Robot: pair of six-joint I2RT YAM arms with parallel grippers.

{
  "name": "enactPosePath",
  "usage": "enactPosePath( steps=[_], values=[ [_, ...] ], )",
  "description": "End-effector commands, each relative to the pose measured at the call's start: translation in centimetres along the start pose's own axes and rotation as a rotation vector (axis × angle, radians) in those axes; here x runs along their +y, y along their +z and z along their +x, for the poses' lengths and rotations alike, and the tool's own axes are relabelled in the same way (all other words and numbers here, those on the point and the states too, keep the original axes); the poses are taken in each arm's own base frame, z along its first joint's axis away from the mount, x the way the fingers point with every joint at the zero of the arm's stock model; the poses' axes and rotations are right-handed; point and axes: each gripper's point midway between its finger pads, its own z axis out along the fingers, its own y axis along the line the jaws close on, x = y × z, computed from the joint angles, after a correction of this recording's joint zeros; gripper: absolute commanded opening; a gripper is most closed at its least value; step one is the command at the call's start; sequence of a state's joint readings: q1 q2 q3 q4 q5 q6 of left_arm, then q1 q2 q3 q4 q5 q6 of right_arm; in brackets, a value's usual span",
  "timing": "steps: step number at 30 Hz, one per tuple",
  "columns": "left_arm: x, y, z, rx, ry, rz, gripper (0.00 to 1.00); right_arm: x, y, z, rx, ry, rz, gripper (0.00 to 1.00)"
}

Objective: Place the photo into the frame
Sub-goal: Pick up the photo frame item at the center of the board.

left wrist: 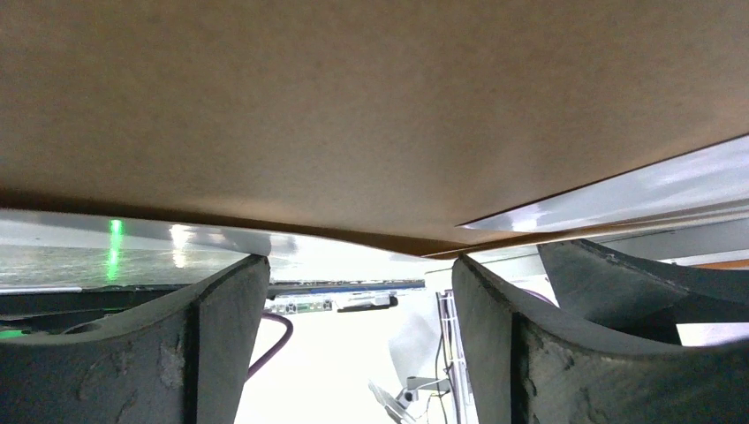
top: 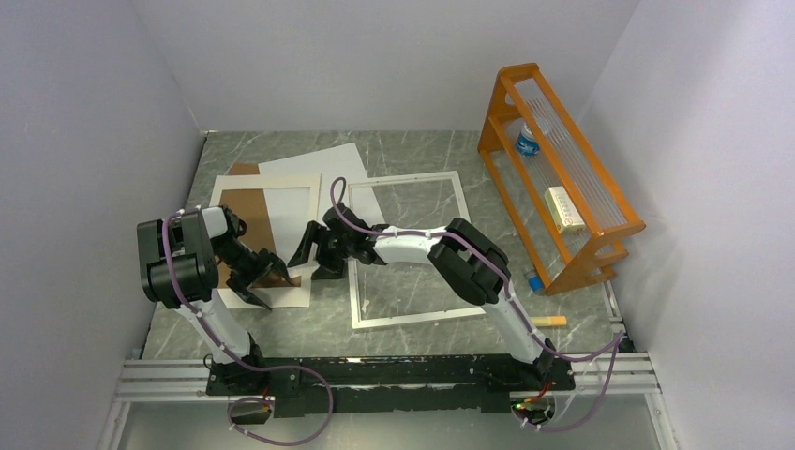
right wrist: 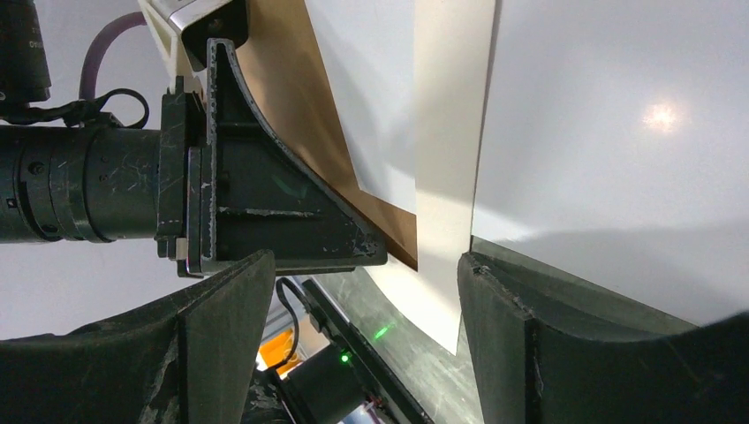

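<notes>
Down by the card mat's near edge, left gripper and right gripper both gape, pinching nothing. The photo looks white-side-up behind the mat, overlapping the frame's far-left corner. My guess: the sheet still needs grabbing, then sliding into the frame.

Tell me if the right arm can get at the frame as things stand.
Probably yes. The frame lies flat with nothing on it, just beside the right hand. That hand is open and empty at the white mat's edge, and nothing stands between hand and frame.
</notes>
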State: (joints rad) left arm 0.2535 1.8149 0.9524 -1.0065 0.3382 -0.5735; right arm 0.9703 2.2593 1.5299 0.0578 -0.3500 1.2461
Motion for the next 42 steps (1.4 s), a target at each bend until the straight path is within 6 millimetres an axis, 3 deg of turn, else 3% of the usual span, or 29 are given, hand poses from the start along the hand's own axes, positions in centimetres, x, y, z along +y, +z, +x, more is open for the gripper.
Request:
enactPosePath(
  steps=[1,5,8,11,14,19,23,27,31,37,42],
  values=[
    [-1.0,1.8,-2.3,-0.088,0.04,0.047,0.77,-1.0,-0.7,0.0,-0.011,-0.022,0.039,0.79],
    [-0.1,2.5,-1.8,-0.072,0.021,0.02,0.67,-0.6,-0.8,0.0,-0.008,-0.03,0.027,0.79],
    [0.6,2.5,-2.2,-0.101,0.02,-0.02,0.71,-0.6,-0.8,-0.1,-0.008,-0.03,0.032,0.79],
    [0.0,1.8,-2.4,-0.135,0.031,0.013,0.75,-1.2,-0.8,0.0,-0.009,-0.018,0.066,0.78],
    [-1.5,0.0,-2.7,-0.196,0.065,0.086,0.76,-2.4,-1.1,-0.3,-0.027,-0.018,0.135,0.77],
    [-2.9,-4.8,-3.6,-0.371,0.13,0.129,0.73,-3.6,-2.8,-1.6,-0.103,-0.056,0.261,0.72],
    [-4.0,-7.3,-3.9,-0.469,0.188,0.182,0.73,-3.5,-3.9,-2.5,-0.148,-0.097,0.308,0.67],
    [-3.7,-6.4,-4.2,-0.432,0.193,0.152,0.74,-3.6,-3.7,-2.2,-0.125,-0.1,0.318,0.66],
    [-1.5,-5.0,-5.3,-0.396,0.14,0.005,0.71,-4.0,-3.7,-1.3,-0.096,-0.066,0.312,0.66],
    [0.7,-5.6,-7.0,-0.43,0.106,-0.132,0.67,-3.1,-3.3,1.5,-0.022,-0.005,0.247,0.66],
    [0.7,-3.0,-6.1,-0.345,0.079,-0.102,0.48,-3.2,-2.3,3.2,0.004,0.047,0.254,0.67]
  ],
)
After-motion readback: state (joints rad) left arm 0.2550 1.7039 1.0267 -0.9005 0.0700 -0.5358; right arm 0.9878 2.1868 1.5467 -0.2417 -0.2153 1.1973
